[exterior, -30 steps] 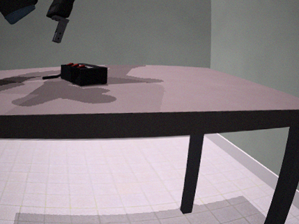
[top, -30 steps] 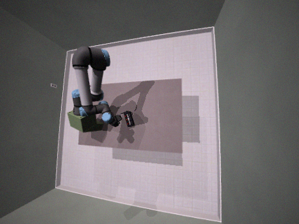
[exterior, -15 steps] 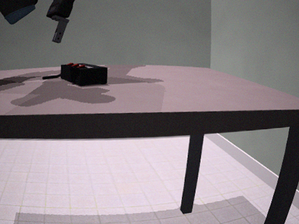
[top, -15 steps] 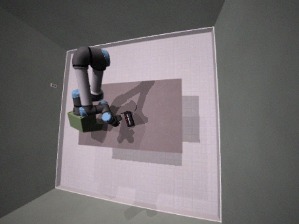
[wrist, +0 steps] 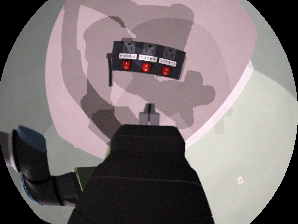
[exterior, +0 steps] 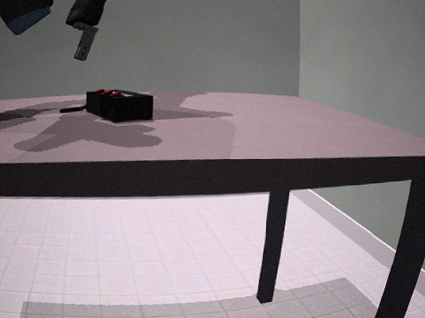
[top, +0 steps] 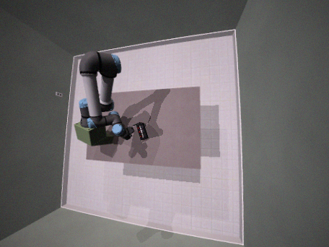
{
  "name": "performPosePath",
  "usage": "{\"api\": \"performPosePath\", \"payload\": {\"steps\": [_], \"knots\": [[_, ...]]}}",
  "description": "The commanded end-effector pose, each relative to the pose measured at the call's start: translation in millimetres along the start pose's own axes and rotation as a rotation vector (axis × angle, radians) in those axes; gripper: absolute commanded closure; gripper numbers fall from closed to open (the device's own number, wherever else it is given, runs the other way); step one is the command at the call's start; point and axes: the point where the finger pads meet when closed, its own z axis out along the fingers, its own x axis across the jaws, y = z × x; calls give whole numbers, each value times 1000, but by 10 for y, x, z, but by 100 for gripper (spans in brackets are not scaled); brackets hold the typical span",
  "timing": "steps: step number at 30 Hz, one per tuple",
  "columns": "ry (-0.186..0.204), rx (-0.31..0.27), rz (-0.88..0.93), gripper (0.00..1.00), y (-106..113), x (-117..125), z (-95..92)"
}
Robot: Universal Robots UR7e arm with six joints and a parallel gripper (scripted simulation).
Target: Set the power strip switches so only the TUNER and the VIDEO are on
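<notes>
A black power strip (exterior: 119, 105) lies flat on the table, the right way up, with three red switches along its top. It shows in the overhead view (top: 141, 131) next to the arm's wrist, and in the wrist view (wrist: 145, 62), where the three red switches sit in a row under white labels too small to read. My gripper (exterior: 82, 47) is shut and empty. It hangs well above the table, to the left of the strip and not touching it. In the wrist view the closed fingertips (wrist: 149, 115) point toward the strip.
A short black cord (exterior: 73, 110) runs from the strip's left end. The arm's green base block (top: 90, 134) stands at the table's left edge. The table's front edge (exterior: 185, 174) is near the exterior view.
</notes>
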Motion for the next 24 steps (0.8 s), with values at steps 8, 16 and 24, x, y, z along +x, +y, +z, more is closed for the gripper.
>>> {"api": "performPosePath", "payload": {"steps": [8, 16, 24], "knots": [[1, 0, 0, 100, 0, 4, -4], [1, 0, 0, 100, 0, 4, -4], [2, 0, 0, 100, -22, 9, 53]]}}
